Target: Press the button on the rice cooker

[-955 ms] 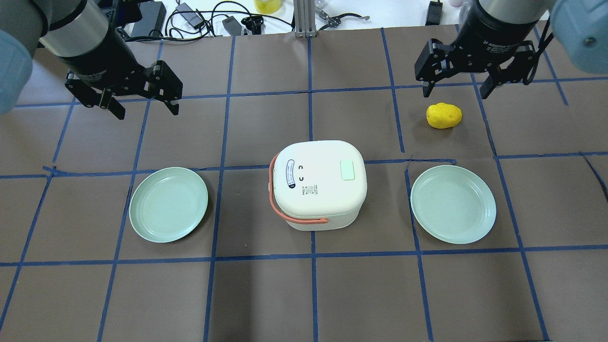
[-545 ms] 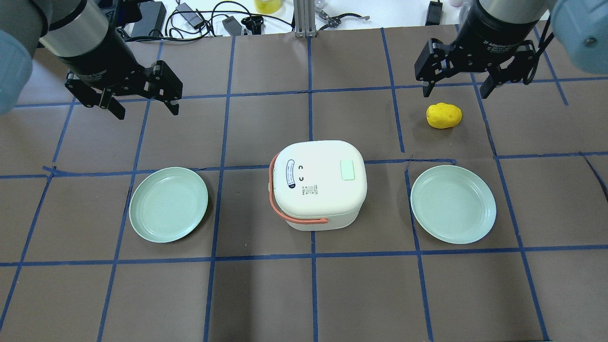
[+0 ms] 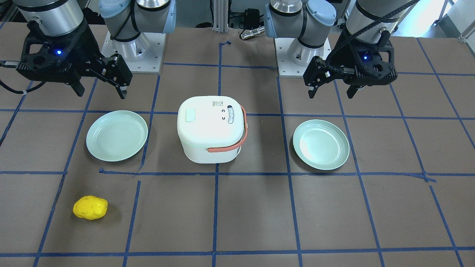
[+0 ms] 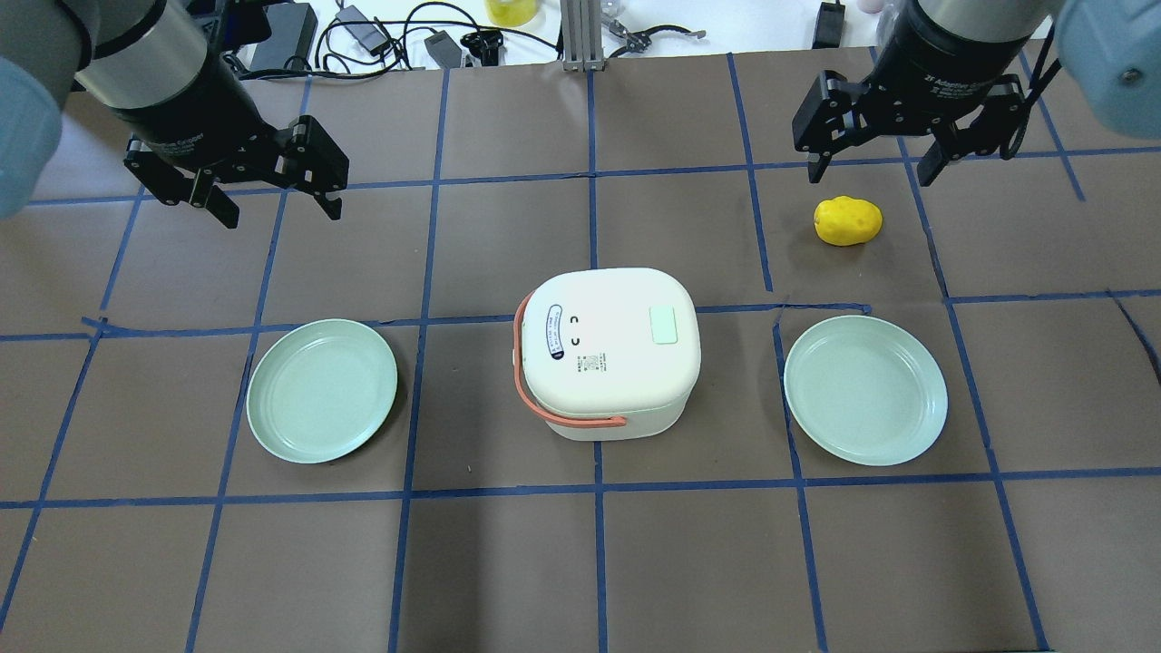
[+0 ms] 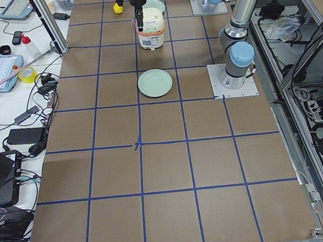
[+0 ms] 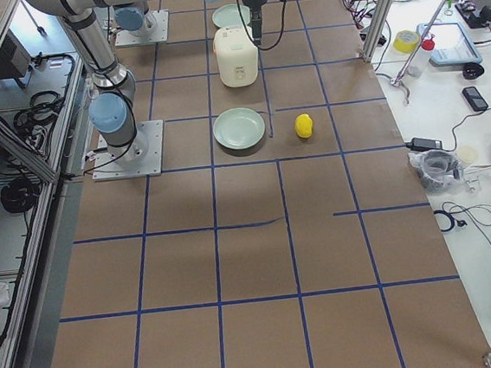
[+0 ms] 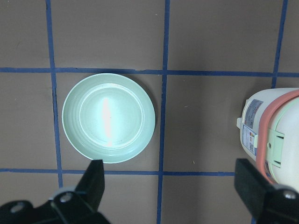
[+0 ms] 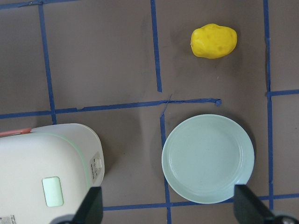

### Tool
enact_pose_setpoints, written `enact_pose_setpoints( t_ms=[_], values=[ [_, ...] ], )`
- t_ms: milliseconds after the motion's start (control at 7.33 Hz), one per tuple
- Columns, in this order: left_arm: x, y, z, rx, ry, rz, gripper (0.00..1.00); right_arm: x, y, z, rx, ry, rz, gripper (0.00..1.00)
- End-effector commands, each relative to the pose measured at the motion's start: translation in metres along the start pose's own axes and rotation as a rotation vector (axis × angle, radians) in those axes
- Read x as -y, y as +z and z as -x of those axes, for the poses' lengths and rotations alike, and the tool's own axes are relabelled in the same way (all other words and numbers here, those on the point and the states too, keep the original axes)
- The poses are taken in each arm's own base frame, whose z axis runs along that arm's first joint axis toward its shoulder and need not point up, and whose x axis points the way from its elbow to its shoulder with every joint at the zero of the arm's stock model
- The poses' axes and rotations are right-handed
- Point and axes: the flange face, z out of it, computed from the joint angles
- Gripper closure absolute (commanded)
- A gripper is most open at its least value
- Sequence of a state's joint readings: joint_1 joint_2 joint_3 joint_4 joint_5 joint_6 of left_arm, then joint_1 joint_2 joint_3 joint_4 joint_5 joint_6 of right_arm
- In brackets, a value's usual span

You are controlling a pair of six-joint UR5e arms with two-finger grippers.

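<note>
Both wide open, left end effector (image 4: 279, 213) and right end effector (image 4: 871, 177) are hovering away from the rice cooker (image 4: 608, 349); an off-centre jab risks missing its button (image 4: 664, 325).

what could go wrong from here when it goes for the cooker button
1. The pale green button is small and sits off-centre on the rice cooker lid. The right gripper is open, so it might straddle or miss the button.
2. Nothing braces the cooker, so a slanted push may slide it toward the right plate.
3. The yellow potato lies near that gripper, and a low path could knock it.
</note>
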State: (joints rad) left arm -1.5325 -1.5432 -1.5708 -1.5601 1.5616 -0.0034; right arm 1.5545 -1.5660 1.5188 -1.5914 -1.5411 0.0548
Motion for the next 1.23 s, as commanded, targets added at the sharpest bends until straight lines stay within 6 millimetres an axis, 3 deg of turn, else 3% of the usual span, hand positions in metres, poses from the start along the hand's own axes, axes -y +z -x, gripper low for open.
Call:
enact_pose_setpoints(
  t_ms=[0,409,545,682,818,955,1091],
  values=[
    [0.0,0.0,0.0,0.0,0.0,0.0,0.0,0.0,-0.005,0.003,0.007,-0.027,-0.015,0.0],
    [0.0,0.0,0.0,0.0,0.0,0.0,0.0,-0.005,-0.012,0.009,0.012,0.009,-0.026,0.0],
    [0.0,0.0,0.0,0.0,-0.001,0.0,0.0,-0.008,-0.011,0.017,0.024,0.02,-0.023,0.29],
    [0.0,0.0,0.0,0.0,0.0,0.0,0.0,-0.014,-0.003,0.03,0.064,0.006,0.001,0.64],
    [0.0,0.0,0.0,0.0,-0.001,0.0,0.0,-0.019,0.002,0.049,0.096,0.062,0.02,0.89],
    [0.0,0.0,0.0,0.0,0.0,0.0,0.0,-0.027,0.01,0.07,0.096,0.063,0.043,1.0],
    [0.0,0.0,0.0,0.0,0.0,0.0,0.0,-0.035,0.024,0.082,0.093,0.045,0.073,1.0]
  ],
)
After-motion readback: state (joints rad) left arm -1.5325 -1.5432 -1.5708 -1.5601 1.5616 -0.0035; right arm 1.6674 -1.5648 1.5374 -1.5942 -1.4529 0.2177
